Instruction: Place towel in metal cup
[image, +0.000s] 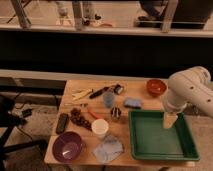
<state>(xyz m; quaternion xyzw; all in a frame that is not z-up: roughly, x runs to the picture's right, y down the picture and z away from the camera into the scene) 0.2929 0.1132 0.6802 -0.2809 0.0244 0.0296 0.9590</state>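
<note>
The soft, wrinkled pale blue-grey cloth towel (107, 149) is seen at the wooden table's (136, 90) 6 o'clock edge, with a round purple bowl (67, 146) at its 9 o'clock. The short, shiny dark metal cup (116, 113) stands at the towel's 12 o'clock. The gripper (170, 120) is held spread and empty over the rectangular green tray (152, 142), at the cup's 3 o'clock.

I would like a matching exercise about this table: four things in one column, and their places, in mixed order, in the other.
Things:
1. towel
2. metal cup
3. gripper
4. purple bowl

Places:
A. above the green tray
B. front left corner of the table
C. front edge, between purple bowl and green tray
D. just behind the white cup, slightly right

Pairs: 1-C, 2-D, 3-A, 4-B
</note>
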